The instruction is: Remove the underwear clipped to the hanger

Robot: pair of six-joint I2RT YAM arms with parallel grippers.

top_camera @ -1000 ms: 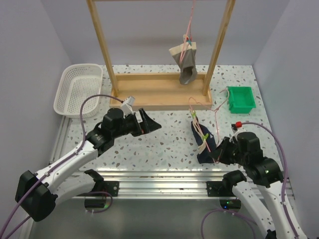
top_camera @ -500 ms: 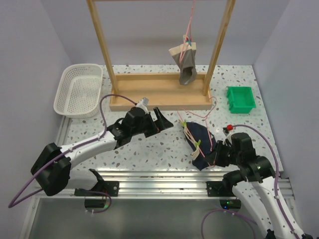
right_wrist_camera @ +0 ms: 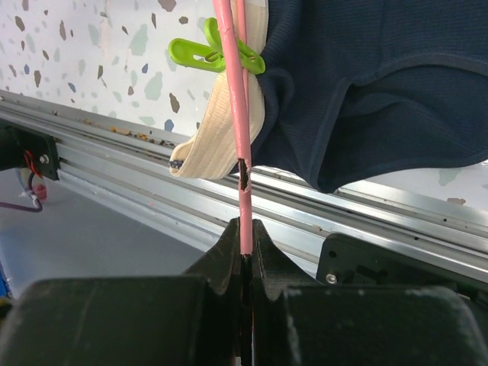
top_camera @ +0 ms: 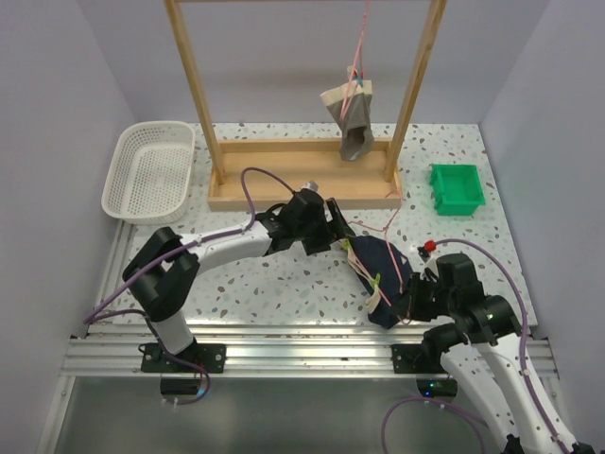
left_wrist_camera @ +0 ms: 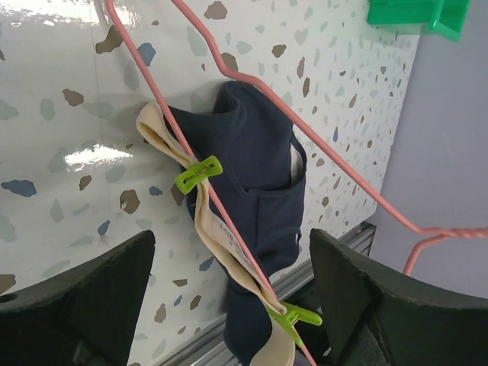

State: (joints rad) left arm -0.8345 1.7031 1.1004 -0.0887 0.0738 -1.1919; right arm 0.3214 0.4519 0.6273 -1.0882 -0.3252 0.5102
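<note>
The navy underwear [top_camera: 389, 268] with a tan waistband [left_wrist_camera: 217, 244] lies on the table at the front right. Green clips [left_wrist_camera: 200, 173] [right_wrist_camera: 207, 52] hold it to a pink wire hanger [left_wrist_camera: 335, 156]. My right gripper [top_camera: 414, 298] is shut on the hanger's wire [right_wrist_camera: 242, 152] just below the waistband's near end. My left gripper [top_camera: 338, 236] is open at the cloth's far left side. Its fingers [left_wrist_camera: 99, 297] straddle the waistband without touching it. The grey underwear [top_camera: 354, 118] hangs from a second hanger on the wooden rack [top_camera: 302, 180].
A white basket [top_camera: 151, 170] stands at the back left. A green bin [top_camera: 457, 187] sits at the back right, beside the rack's base. The metal rail [right_wrist_camera: 366, 206] of the table's near edge runs just under the navy cloth.
My left arm has swung from the table's left to the navy underwear, its jaws narrowing slightly. The right gripper has kept its hold while hanger and cloth shifted a little.
</note>
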